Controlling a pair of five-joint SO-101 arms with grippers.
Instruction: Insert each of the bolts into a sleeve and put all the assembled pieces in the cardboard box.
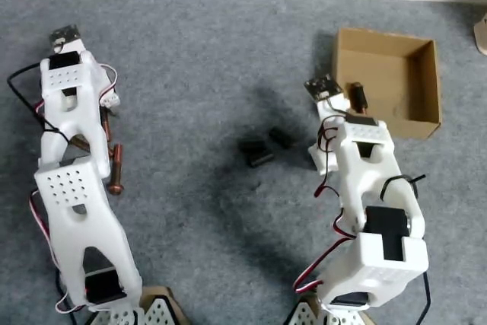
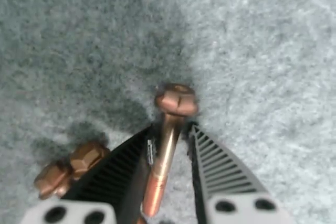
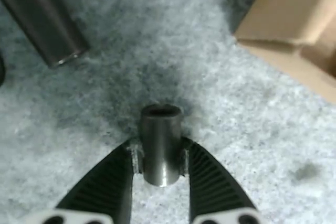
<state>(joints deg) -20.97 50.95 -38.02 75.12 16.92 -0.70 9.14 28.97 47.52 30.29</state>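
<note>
Left claw (image 2: 170, 128) pinches a bolt (image 2: 176, 100) by its shank; my right claw (image 3: 159, 148) clamps a sleeve (image 3: 160, 124), bore exposed for mating.

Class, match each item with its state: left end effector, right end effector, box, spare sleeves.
Items:
1 left end effector
2 right end effector
3 box
4 spare sleeves

States:
A shut on a sleeve
B lying ungripped
C shut on a bolt
D brown, open-topped

Pairs: 1-C, 2-A, 3-D, 4-B
</note>
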